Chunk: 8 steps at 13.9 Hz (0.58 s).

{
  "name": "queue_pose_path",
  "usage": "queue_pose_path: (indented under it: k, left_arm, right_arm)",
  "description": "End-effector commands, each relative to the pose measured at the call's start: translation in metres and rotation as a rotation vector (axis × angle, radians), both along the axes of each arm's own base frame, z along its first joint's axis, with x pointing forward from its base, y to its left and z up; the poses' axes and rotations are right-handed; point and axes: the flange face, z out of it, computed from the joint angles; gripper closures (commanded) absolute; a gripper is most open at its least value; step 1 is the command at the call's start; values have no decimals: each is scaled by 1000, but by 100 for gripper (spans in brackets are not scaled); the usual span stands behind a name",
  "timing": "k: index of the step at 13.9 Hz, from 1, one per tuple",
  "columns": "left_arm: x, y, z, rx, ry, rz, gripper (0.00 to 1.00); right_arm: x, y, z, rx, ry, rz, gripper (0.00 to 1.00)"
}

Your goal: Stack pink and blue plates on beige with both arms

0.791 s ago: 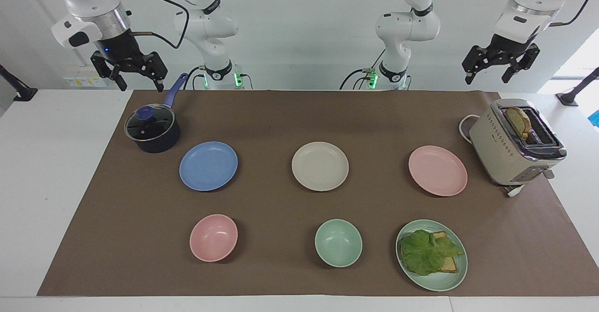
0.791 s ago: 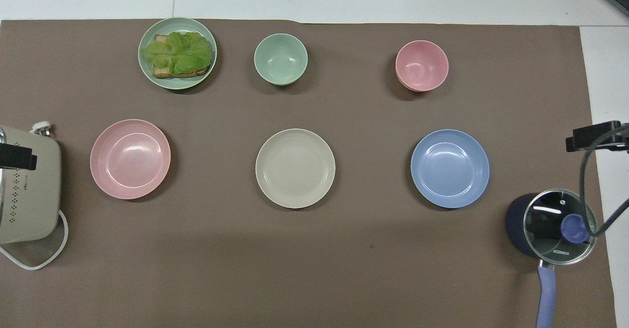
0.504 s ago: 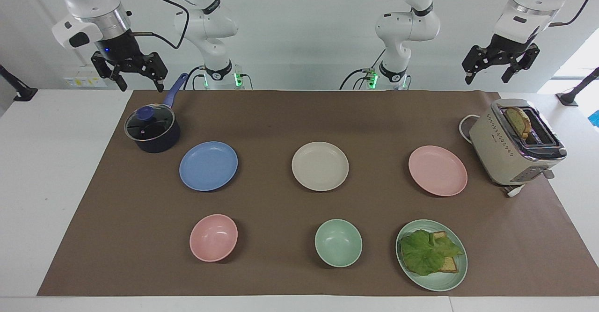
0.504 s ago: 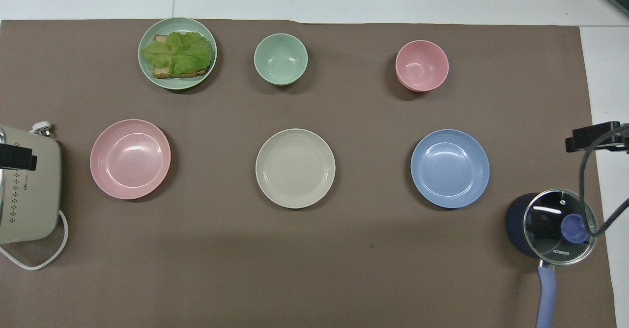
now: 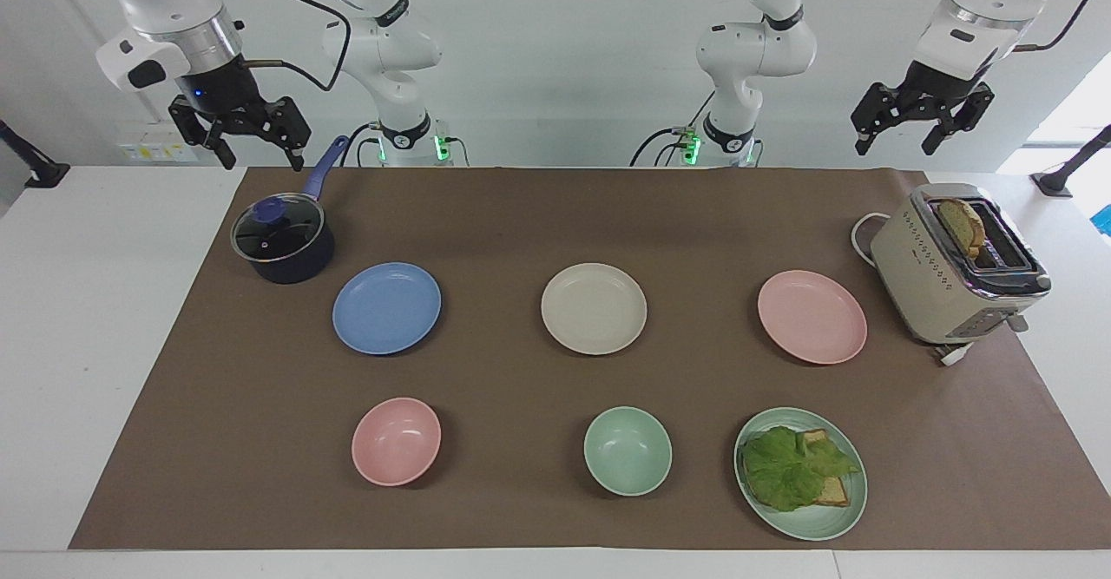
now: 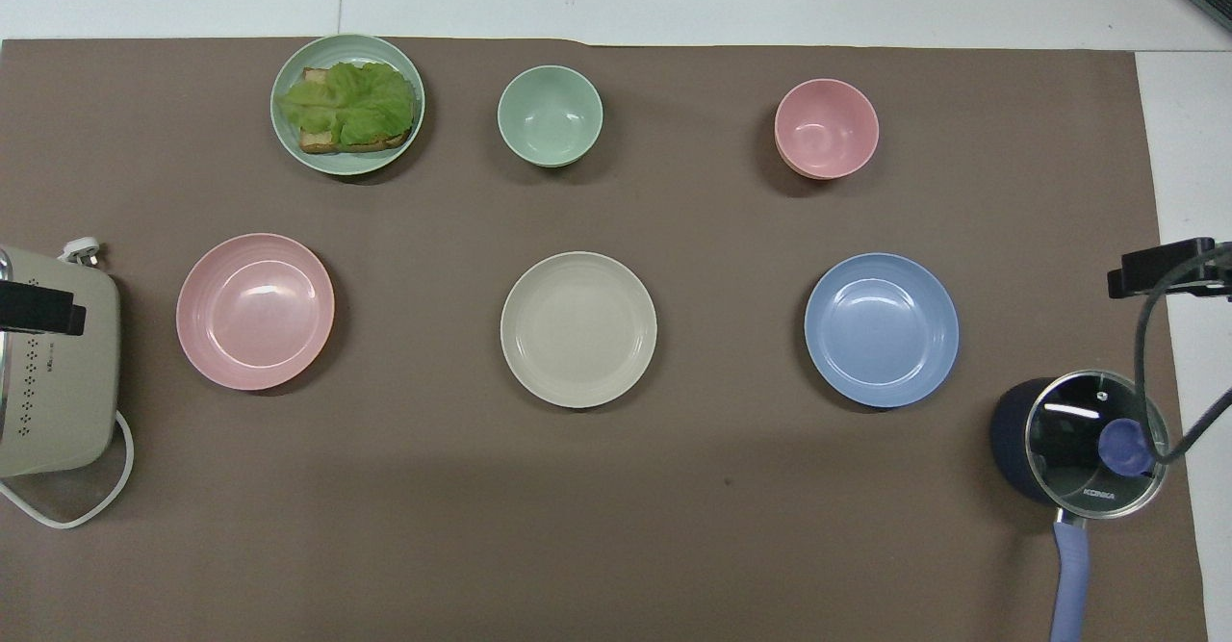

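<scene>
Three equal plates lie in a row across the brown mat, none touching. The beige plate (image 5: 594, 308) (image 6: 577, 329) is in the middle. Toward the right arm's end lies the blue plate (image 5: 386, 308) (image 6: 881, 329), toward the left arm's end the pink plate (image 5: 811, 317) (image 6: 255, 311). My right gripper (image 5: 260, 155) (image 6: 1160, 269) hangs open and empty, high over the mat's edge by the saucepan. My left gripper (image 5: 894, 141) (image 6: 38, 307) hangs open and empty, high over the toaster.
A dark saucepan (image 5: 282, 240) (image 6: 1078, 445) with a glass lid stands beside the blue plate. A beige toaster (image 5: 955, 266) (image 6: 53, 382) holding bread stands beside the pink plate. Farther from the robots are a pink bowl (image 5: 396, 441), a green bowl (image 5: 627, 450) and a green plate (image 5: 816, 527) with lettuce and toast.
Neither gripper has risen; the left one has shifted slightly sideways. The plates have not moved.
</scene>
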Motion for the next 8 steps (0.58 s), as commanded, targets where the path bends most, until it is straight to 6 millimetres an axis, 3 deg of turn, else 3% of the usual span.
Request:
queue_pose_path:
  k: [1, 8]
  left_arm:
    - [-5, 1, 7, -16, 4, 11, 0]
    - [-5, 0, 7, -18, 1, 9, 0]
  right_arm:
    - [-7, 0, 4, -9, -6, 16, 0]
    - [-7, -2, 2, -8, 0, 11, 0]
